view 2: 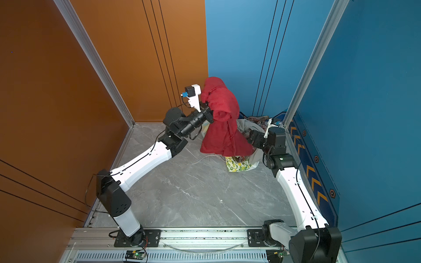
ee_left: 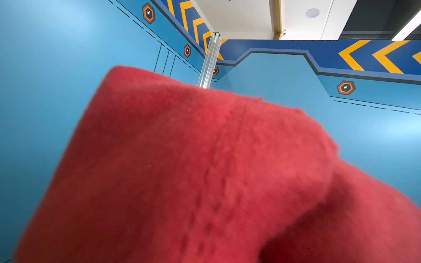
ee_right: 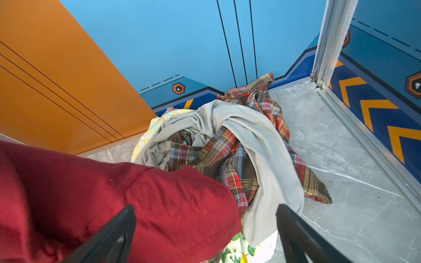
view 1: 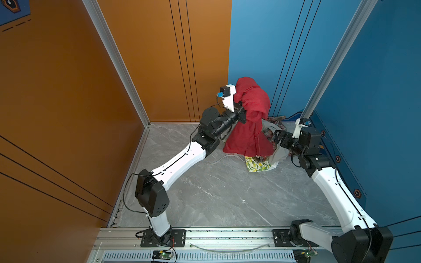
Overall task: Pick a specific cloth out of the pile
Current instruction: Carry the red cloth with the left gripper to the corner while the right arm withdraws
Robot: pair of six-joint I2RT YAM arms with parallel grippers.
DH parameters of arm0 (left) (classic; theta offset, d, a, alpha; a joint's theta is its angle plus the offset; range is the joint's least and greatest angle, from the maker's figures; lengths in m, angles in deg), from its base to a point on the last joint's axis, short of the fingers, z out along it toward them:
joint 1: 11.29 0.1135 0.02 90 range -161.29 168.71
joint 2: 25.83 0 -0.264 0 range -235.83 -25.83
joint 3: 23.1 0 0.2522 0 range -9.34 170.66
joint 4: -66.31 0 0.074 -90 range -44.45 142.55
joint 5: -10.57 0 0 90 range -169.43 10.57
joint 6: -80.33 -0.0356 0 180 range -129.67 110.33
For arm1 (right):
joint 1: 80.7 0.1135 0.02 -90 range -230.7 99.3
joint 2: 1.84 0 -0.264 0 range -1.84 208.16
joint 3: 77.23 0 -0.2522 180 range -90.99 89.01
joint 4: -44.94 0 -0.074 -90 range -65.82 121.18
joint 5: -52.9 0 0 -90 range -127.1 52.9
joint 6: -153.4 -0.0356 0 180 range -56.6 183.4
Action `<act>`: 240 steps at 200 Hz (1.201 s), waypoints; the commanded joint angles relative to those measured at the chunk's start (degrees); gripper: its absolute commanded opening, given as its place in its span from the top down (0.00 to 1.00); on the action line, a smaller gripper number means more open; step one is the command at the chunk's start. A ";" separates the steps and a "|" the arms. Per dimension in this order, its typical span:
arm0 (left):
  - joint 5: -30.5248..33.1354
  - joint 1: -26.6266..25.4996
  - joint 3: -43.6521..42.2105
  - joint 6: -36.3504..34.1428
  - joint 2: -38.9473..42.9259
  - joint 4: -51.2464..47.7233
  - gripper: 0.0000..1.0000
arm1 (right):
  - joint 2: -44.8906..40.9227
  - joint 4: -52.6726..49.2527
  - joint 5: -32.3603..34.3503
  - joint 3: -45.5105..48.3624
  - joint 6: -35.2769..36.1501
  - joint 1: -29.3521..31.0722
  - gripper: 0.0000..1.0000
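Walls first: we count two orange panels (view 1: 68, 102) and two blue panels (view 1: 376, 91), joined by two aluminium posts (view 1: 114, 57). One grey marble tabletop (view 1: 216, 195) lies below them.

Two arms. We log the left arm (view 1: 182, 159) reaching up and inward, and the right arm (view 1: 337, 195) bent along the blue side.

One deep-red piece, the cloth (view 1: 250, 118). It is lifted off the tabletop, draped over the left gripper (view 1: 241, 112) like a hood, and hangs in long folds in both top views. Its lower hem hangs just in front of the pile (ee_right: 214, 150) and hides part of it. Whether hem and heap touch, we cannot tell.

One heap, four fabrics (we counted twice):
- one grey garment (ee_right: 262, 141) on top
- one red-brown plaid (ee_right: 271, 109) tangled through it
- one lemon print (view 1: 257, 165) at the near edge
- one pale pastel cloth (ee_right: 157, 123) on the side toward the orange panels

Two grippers. We find the left gripper's fingers buried under red fabric in every view, its jaws pressed together on the cloth, which hangs from it. We find the right gripper (ee_right: 206, 207) well above the tabletop, beside the heap. Its two black fingers (ee_right: 123, 223) are spread wide, with a red fold lying between them in the right wrist view and nothing pinched.
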 commanded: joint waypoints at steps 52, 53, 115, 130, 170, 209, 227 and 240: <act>-2.77 16.11 -11.64 0.19 14.96 -4.32 1.00 | 3.09 2.33 5.75 1.24 3.53 6.34 0.02; -2.70 16.35 -11.81 0.24 15.20 -4.32 1.00 | 3.18 2.37 5.81 1.24 3.54 6.39 0.02; -1.33 32.20 -22.03 1.18 21.50 -5.29 1.00 | 3.80 6.90 2.76 2.46 6.08 13.48 0.02; -0.55 35.33 -23.90 0.63 22.44 -6.29 1.00 | 3.62 10.34 0.42 3.82 6.99 16.02 0.02; 1.02 41.69 -27.22 -3.18 24.04 -7.53 1.00 | 5.74 13.98 -1.64 3.89 14.74 27.24 0.02; 1.36 47.54 -28.42 -2.36 23.45 -7.53 1.00 | 10.37 14.09 -0.40 2.38 16.16 35.49 0.01; 1.37 49.03 -29.03 -2.61 22.92 -7.57 1.00 | 11.86 14.88 -0.15 2.71 16.23 37.09 0.01; 1.82 49.77 -29.60 -2.82 22.43 -7.50 1.00 | 12.75 15.79 -0.29 3.08 15.88 37.37 0.01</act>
